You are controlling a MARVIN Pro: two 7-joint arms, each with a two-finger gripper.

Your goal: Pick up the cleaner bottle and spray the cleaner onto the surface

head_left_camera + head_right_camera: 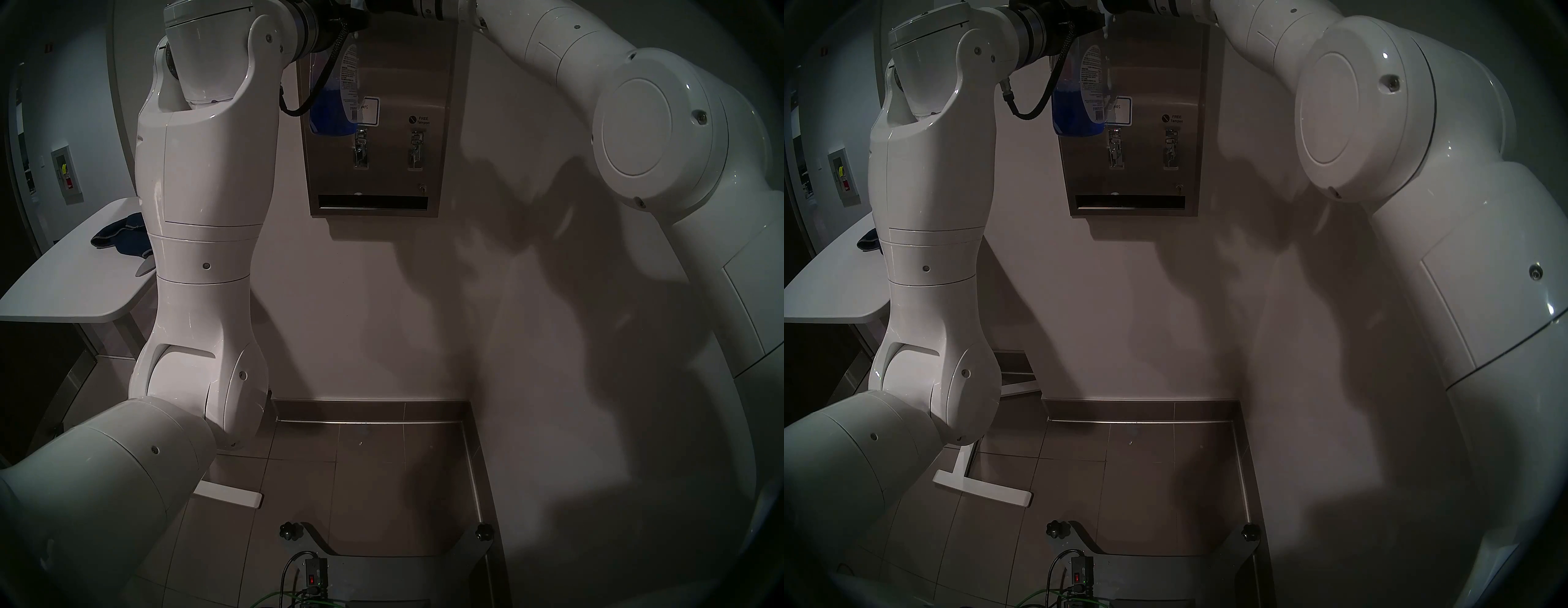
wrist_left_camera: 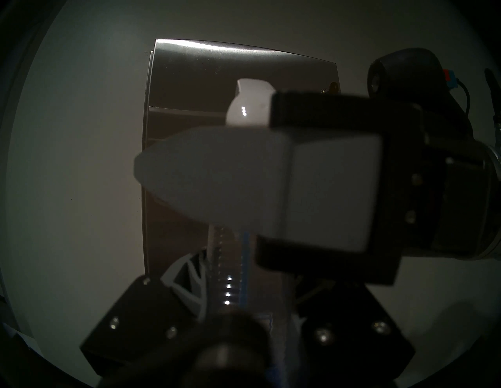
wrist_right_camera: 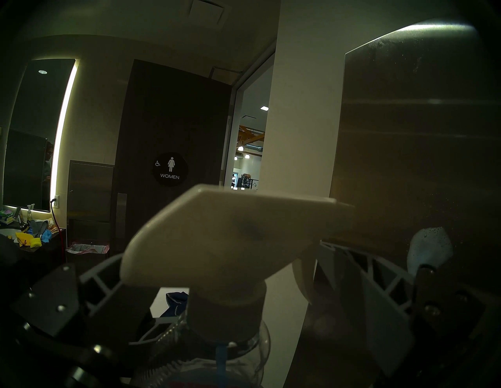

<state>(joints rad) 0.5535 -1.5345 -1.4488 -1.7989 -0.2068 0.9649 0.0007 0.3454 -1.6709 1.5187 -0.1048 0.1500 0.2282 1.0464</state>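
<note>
The white wall (image 1: 382, 297) filled most of the head views, and on it hung the surface (image 1: 407, 76), a tall brushed-steel dispenser front with two lever knobs (image 1: 359, 146) and a dark slot (image 1: 372, 202) along its lower edge. Both white arms reached up to the top of that panel, the left arm (image 1: 203, 170) rising in front of a white table (image 1: 68, 276) on which a dark blue cloth (image 1: 121, 237) lay. The cleaner bottle (image 1: 1076, 91) hung upright close in front of the panel's upper left part, blue liquid in its lower half and its printed label facing outward. The left gripper (image 2: 225, 300) was clamped narrow on the bottle's clear neck. The right gripper (image 3: 271, 287) was closed around the white trigger head (image 3: 217, 238), one finger behind the head and the other over the trigger, with the nozzle pointing at the steel just beside it. A small patch of white foamy cleaner (image 3: 429, 248) sat on the steel near the nozzle
</note>
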